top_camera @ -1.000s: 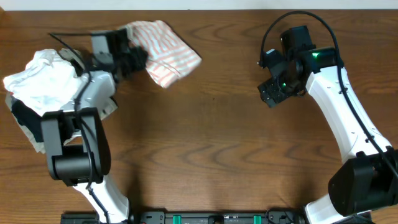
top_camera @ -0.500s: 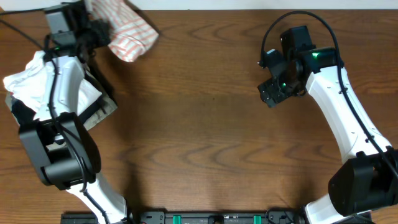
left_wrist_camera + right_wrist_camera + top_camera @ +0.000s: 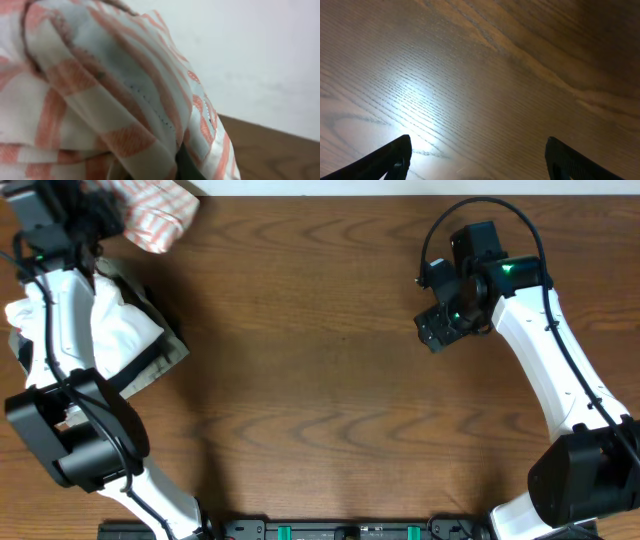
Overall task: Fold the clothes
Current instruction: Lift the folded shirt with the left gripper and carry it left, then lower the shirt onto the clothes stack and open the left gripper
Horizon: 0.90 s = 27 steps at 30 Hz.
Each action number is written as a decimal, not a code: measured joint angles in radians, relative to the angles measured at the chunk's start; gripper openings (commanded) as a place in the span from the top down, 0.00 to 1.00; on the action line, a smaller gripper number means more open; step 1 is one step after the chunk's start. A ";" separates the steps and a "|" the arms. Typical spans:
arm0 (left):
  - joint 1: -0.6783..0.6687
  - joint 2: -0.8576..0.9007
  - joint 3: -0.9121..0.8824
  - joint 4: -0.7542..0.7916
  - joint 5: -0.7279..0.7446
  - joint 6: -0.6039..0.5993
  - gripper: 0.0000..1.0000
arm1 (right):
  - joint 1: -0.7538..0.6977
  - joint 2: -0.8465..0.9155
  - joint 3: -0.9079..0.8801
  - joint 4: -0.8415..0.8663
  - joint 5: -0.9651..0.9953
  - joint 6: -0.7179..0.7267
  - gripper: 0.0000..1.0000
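The clothes, a bunched white shirt with orange-red stripes, hang at the table's far left corner, partly past the top edge of the overhead view. My left gripper is shut on the shirt's left side. In the left wrist view the striped cloth fills most of the frame and hides the jaws, apart from a dark sliver at the bottom. My right gripper hovers over bare wood at the right, open, with nothing between its fingers.
A pile of folded garments lies under my left arm at the left edge: a plain white one on top of a khaki and black one. The brown wooden table runs across the middle. A pale wall stands behind the far edge.
My left arm has swung left and toward the far edge, carrying the striped shirt from the upper middle-left to the far left corner. The right arm has not moved.
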<state>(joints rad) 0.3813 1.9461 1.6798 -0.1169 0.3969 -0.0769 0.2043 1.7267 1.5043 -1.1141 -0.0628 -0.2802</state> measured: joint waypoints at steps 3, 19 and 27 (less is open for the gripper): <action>0.018 -0.001 0.000 0.018 -0.039 0.000 0.95 | 0.000 0.000 0.000 0.000 0.000 0.001 0.17; 0.111 0.000 0.000 0.130 -0.090 -0.045 0.94 | 0.000 0.000 0.000 -0.026 0.000 0.015 0.16; 0.121 -0.036 0.000 -0.077 -0.090 -0.061 0.94 | 0.000 0.000 0.000 -0.027 0.000 0.016 0.15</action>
<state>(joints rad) 0.5022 1.9099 1.6798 -0.1936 0.3073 -0.1383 0.2043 1.7267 1.5043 -1.1416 -0.0628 -0.2638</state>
